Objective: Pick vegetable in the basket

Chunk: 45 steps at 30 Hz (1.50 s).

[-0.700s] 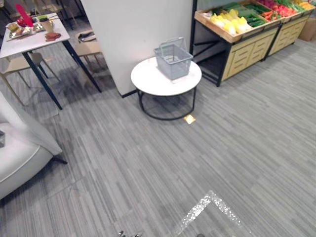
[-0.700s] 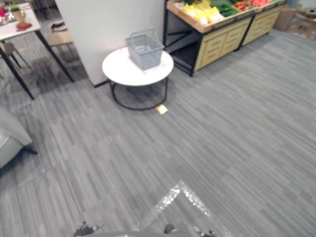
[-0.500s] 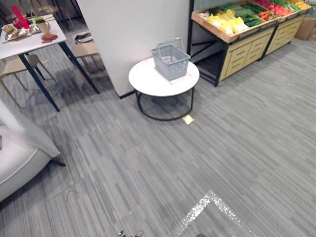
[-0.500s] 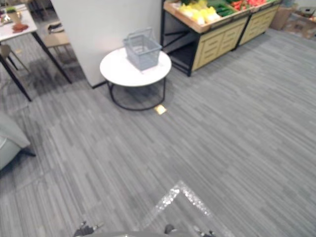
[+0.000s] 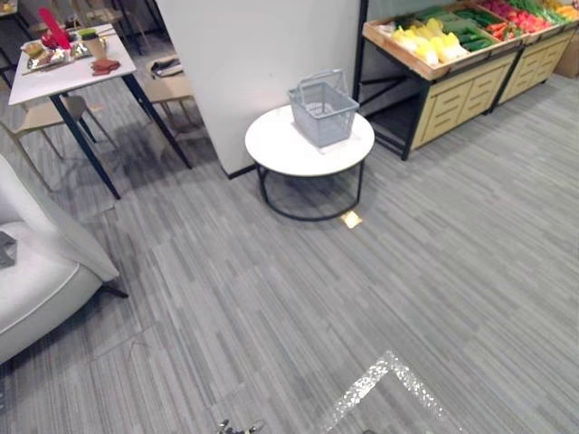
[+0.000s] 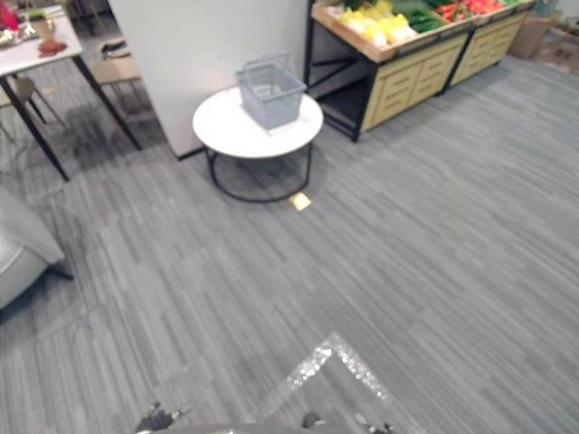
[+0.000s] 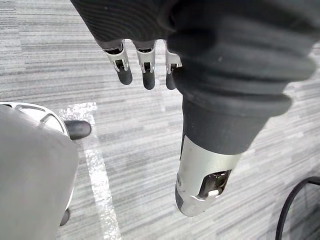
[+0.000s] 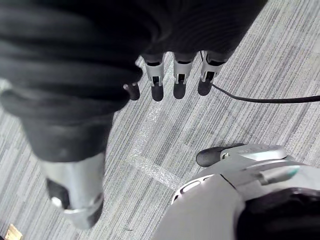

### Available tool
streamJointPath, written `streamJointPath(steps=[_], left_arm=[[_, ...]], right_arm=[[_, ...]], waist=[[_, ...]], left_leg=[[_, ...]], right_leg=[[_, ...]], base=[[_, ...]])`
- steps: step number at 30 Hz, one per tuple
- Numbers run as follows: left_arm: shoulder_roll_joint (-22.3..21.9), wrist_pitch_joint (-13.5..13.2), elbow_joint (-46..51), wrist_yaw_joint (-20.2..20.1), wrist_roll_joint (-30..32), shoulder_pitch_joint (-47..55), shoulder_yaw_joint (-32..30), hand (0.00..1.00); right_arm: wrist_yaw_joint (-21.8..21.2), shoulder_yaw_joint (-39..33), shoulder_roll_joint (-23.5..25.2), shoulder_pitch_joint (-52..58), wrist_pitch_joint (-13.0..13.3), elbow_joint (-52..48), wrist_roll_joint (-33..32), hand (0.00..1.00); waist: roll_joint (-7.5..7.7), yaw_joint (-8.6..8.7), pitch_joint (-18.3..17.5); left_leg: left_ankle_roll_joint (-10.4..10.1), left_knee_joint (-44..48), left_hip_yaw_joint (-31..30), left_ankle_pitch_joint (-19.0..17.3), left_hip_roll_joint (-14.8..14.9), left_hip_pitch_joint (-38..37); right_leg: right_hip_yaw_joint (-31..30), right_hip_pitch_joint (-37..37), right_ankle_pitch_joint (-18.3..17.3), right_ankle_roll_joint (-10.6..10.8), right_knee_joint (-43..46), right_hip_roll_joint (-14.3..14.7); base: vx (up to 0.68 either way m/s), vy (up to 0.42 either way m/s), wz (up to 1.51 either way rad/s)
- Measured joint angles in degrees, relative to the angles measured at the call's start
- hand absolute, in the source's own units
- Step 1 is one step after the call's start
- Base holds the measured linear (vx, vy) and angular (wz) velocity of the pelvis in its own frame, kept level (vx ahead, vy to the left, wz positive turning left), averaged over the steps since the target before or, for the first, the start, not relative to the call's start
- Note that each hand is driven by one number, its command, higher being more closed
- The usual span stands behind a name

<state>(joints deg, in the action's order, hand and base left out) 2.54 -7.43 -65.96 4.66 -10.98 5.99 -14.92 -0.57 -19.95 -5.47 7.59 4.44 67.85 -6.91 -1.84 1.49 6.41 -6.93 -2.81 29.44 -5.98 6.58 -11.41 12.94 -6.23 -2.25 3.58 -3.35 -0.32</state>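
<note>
The yellow, green and red vegetables [image 5: 432, 43] lie in the sloped tray of a pale wooden stand [image 5: 450, 90], well apart from either robot hand. The grey mesh-walled basket [image 5: 323, 110] stands upright on the round white table [image 5: 276, 149], near the stand. The left robot hand [image 7: 146, 62] and the right robot hand [image 8: 179, 80] hang over grey striped carpet [image 5: 434, 235] — fingers straight and loose, holding nothing.

The left robot hand [image 7: 146, 70] and right robot hand [image 8: 180, 77] hang with fingers relaxed, holding nothing.
</note>
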Motion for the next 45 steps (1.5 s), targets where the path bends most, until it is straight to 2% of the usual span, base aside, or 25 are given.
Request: streamJointPath(steps=[17,26,28,30,31,32,34,35,36,37,38,39,40,41,42,43,45], left_arm=[[0.29,0.05,-0.02,-0.42,-0.09,0.00,0.09,0.00],[0.96,0.12,-0.04,-0.40,-0.15,-0.94,1.41,0.00],[1.44,0.22,0.01,-0.10,-0.11,-2.47,2.38,0.00],[1.84,0.41,-0.01,0.54,-0.07,-3.58,3.45,0.00],[2.06,0.43,0.09,0.87,-0.09,-4.17,3.75,0.00],[2.23,0.43,0.42,1.29,-0.08,-4.26,3.76,0.00],[2.36,0.37,1.34,1.40,-0.13,-4.06,3.65,0.00],[2.14,0.36,2.53,1.38,-0.15,-3.99,3.35,0.00],[1.96,0.33,3.32,1.32,-0.25,-3.77,3.24,0.00],[1.98,0.32,3.47,1.30,-0.53,-3.66,3.21,0.00],[2.11,0.31,3.80,1.23,-2.24,-3.21,2.92,0.00],[2.01,0.06,4.01,1.16,-3.19,-2.89,1.88,0.00],[1.89,-0.05,3.98,1.14,-4.03,-3.07,1.66,0.00],[1.46,-0.14,3.95,0.86,-4.21,-3.29,1.38,0.00],[1.21,-0.55,4.12,0.57,-4.25,-3.44,1.12,0.00],[1.21,-0.85,4.15,0.52,-4.22,-3.48,1.10,0.00],[1.51,-1.19,3.98,0.50,-4.11,-3.24,0.72,0.00]], right_arm=[[0.05,-2.25,0.48,-0.03,0.01,0.01,-0.66,0.00],[0.10,-2.35,0.83,-0.70,0.02,-0.28,-1.08,0.00],[0.32,-2.55,1.00,-2.15,0.07,-0.91,-2.36,0.00],[0.41,-2.57,1.42,-2.79,0.12,-1.66,-2.69,0.00],[0.53,-2.56,1.83,-2.90,0.36,-1.76,-3.19,0.00],[0.70,-2.36,2.18,-2.80,1.01,-1.79,-3.56,0.00],[0.73,-1.79,2.41,-2.80,1.24,-1.71,-4.52,0.00],[0.71,-0.86,1.97,-2.83,1.44,-1.72,-4.54,0.00],[0.66,0.17,1.10,-2.63,1.51,-1.72,-4.78,0.00],[0.69,0.38,0.68,-2.27,1.51,-1.71,-4.80,0.00],[0.70,1.15,0.33,-1.76,1.50,-1.70,-4.79,0.00],[0.73,2.58,0.07,-1.75,1.51,-1.74,-4.77,0.00],[0.69,2.95,-0.33,-1.88,1.52,-1.86,-4.71,0.00],[0.72,3.10,-0.64,-2.60,1.50,-1.75,-4.42,0.00],[0.62,3.19,-1.26,-3.19,1.52,-1.75,-4.39,0.00],[0.54,3.58,-1.44,-3.62,1.55,-1.74,-4.39,0.00],[0.19,5.11,-1.28,-5.11,1.73,-1.99,-4.35,0.00]], waist=[[-0.14,-0.02,0.24],[-0.02,0.01,1.58],[0.22,0.04,3.40],[0.71,0.30,4.78],[1.69,0.51,5.47],[2.31,0.66,5.92],[3.07,1.03,5.76],[2.70,1.36,5.87],[1.29,1.54,5.95],[0.74,1.51,5.93],[0.45,1.23,6.07],[0.78,1.10,6.17],[1.37,1.16,6.13],[1.37,0.88,6.13],[1.40,0.40,6.14],[1.38,-0.02,6.12],[1.33,-0.39,6.13]], left_leg=[[0.28,-0.32,-0.77,0.18,0.02,0.11],[0.69,-0.94,-1.79,0.47,-0.10,1.17],[0.61,0.31,-1.49,0.60,0.27,3.11],[0.53,1.57,-1.25,0.57,0.28,3.91],[-0.35,4.15,-0.91,-0.11,0.39,4.45],[-1.29,9.55,-0.13,-1.92,1.47,5.38],[-1.67,21.55,0.10,-3.56,4.49,9.59],[-1.17,33.23,-0.10,-3.27,8.44,14.06],[1.17,43.38,-0.28,-1.47,13.26,17.49],[2.92,47.29,-0.36,-0.14,15.32,18.39],[5.76,52.20,-0.90,3.06,17.62,18.62],[6.03,56.14,-3.56,7.66,17.89,20.59],[3.70,58.52,-7.08,5.56,16.56,23.24],[2.98,58.35,-9.29,1.25,13.99,25.81],[2.62,55.52,-9.55,-0.97,11.51,27.84],[2.52,52.93,-9.28,-1.18,10.54,28.52],[1.45,34.76,-9.48,-0.20,7.81,29.99]], right_leg=[[1.15,-0.56,0.00,-0.01,-0.58,0.05],[2.30,0.28,-0.13,-0.12,-0.66,0.05],[2.37,4.69,-2.55,-1.90,5.50,-0.64],[2.41,7.52,-5.68,-2.37,11.14,-1.69],[2.27,9.24,-8.28,-2.70,14.98,-2.77],[1.90,9.11,-10.94,-3.17,17.41,-3.38],[1.38,8.81,-12.65,-4.19,18.47,-3.66],[1.31,7.81,-13.03,-4.76,18.38,-2.97],[1.20,6.44,-13.29,-5.31,18.36,-1.30],[0.87,5.54,-13.46,-5.87,18.35,-0.42],[-0.37,3.24,-13.82,-6.53,18.02,0.70],[-1.10,0.98,-13.85,-6.71,16.72,1.15],[-1.85,-0.31,-13.84,-6.74,16.04,1.10],[-2.84,-1.24,-13.81,-6.76,15.10,0.36],[-4.57,-1.90,-13.74,-6.65,14.15,-0.22],[-5.30,-2.35,-13.67,-6.53,13.57,-0.47],[-6.44,-4.93,-13.37,-5.78,10.81,-0.83]], base=[[-0.01,-0.037,0.04],[0.01,-0.020,0.06],[-0.01,-0.051,-0.10],[-0.05,-0.082,-0.02],[-0.02,-0.121,-0.02],[0.01,-0.180,-0.04],[0.06,-0.210,-0.09],[0.10,-0.257,-0.19],[0.12,-0.248,-0.24],[0.21,-0.254,-0.37],[0.20,-0.181,-0.42],[0.22,-0.180,-0.41],[0.19,-0.108,-0.38],[0.22,-0.096,-0.52],[0.25,-0.056,-0.59],[0.20,-0.003,-0.64],[0.29,0.072,-0.50]])
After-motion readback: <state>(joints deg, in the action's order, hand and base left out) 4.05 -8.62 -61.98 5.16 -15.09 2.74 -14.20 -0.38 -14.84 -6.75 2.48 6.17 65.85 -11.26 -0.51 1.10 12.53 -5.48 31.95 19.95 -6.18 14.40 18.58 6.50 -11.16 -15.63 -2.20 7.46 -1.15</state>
